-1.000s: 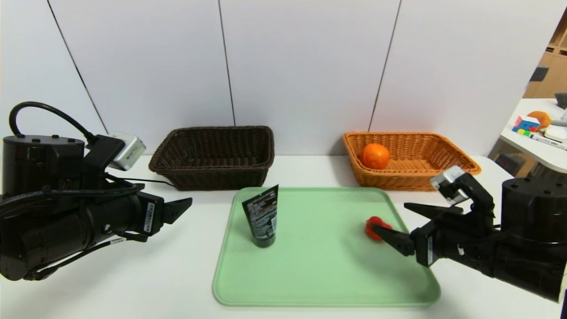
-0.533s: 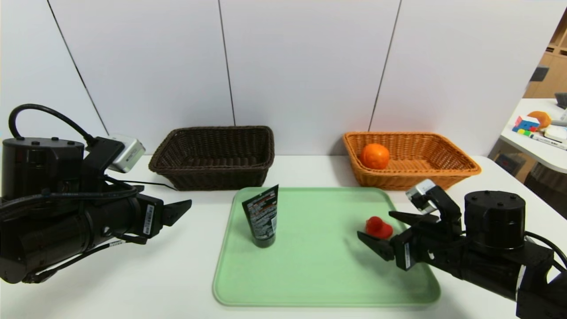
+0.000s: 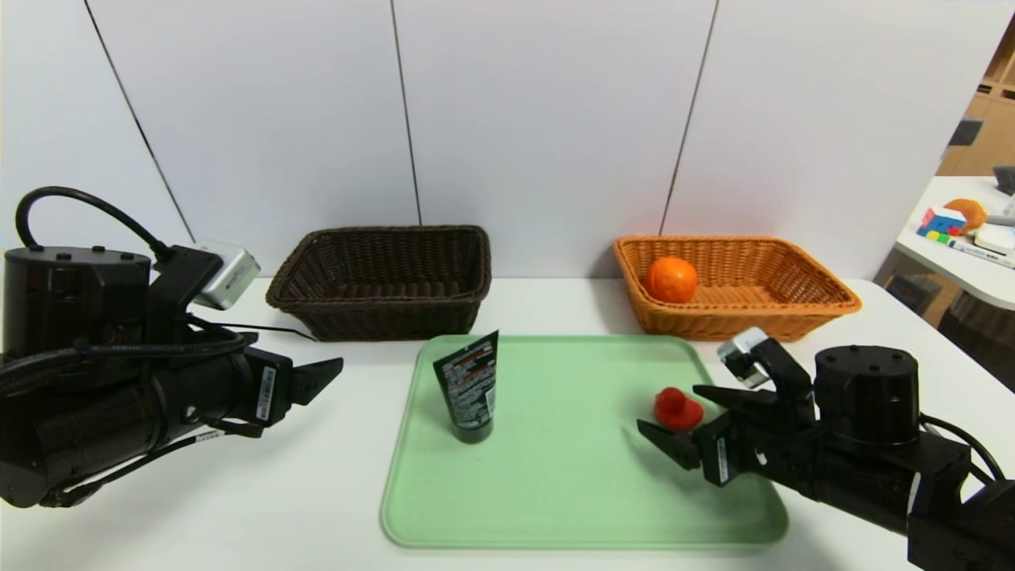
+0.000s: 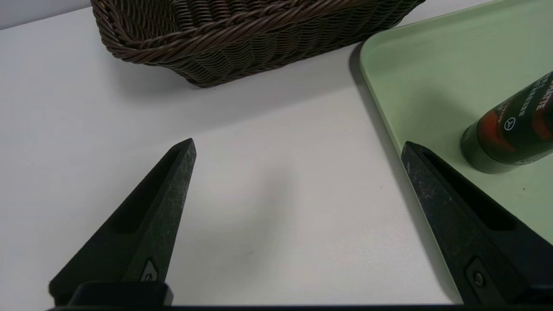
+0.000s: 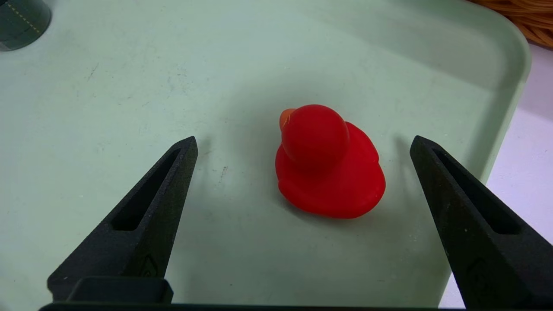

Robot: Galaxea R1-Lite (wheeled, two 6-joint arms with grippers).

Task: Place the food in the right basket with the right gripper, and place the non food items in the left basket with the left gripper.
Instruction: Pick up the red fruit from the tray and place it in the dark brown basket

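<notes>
White table (image 3: pixel 317 492) beneath, my right gripper (image 5: pixel 304 137) has advanced over the green tray (image 3: pixel 555 507), wide-jawed around the untouched red duck (image 5: pixel 330 164). Its orange beak points toward the dark tube (image 3: pixel 469 388); my left gripper (image 4: pixel 299 140) waits wide beside the tray.

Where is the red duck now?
In the head view, the red duck lies on the tray's right side, between the right gripper's open fingers.

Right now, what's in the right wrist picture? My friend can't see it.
A red rubber duck sits on a green tray, between the wide-open black fingers of the right gripper, which aren't touching it. An orange basket peeks in at one corner.
</notes>
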